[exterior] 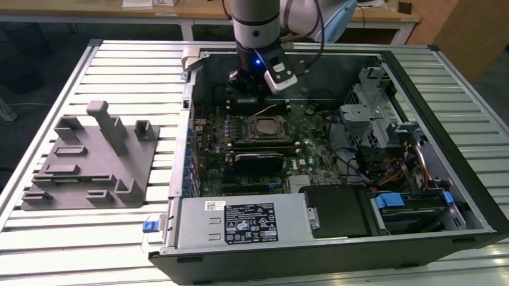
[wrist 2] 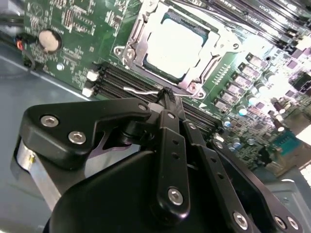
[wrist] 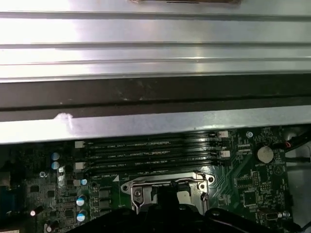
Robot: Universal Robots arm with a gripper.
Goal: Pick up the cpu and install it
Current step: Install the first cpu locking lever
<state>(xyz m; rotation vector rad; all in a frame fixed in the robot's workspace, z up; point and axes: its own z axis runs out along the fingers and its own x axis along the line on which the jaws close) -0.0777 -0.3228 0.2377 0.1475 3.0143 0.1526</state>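
The cpu (wrist 2: 177, 51), a flat square chip with a pale metal top, lies in the socket frame (wrist 2: 141, 36) on the green motherboard (wrist 2: 73, 29). The exterior view shows that socket (exterior: 265, 127) in the middle of the open computer case (exterior: 445, 196). My gripper (wrist 2: 165, 93) hangs just beside the socket, over the memory slots (wrist 2: 114, 77). Its black fingers are drawn together to one tip. That tip sits partway along the thin wire socket lever (wrist 2: 141, 90). In the exterior view the gripper (exterior: 253, 95) stands behind the socket. In the first wrist view the socket's edge (wrist: 167, 184) shows past the dark gripper body.
A grey plastic block with slots and posts (exterior: 92, 158) lies on the slatted table at the exterior view's left. Inside the case are a black finned module (exterior: 258, 161), a power supply (exterior: 238, 223), a drive cage (exterior: 374, 113) and cables (exterior: 382, 173). The case wall (wrist: 155, 92) is close.
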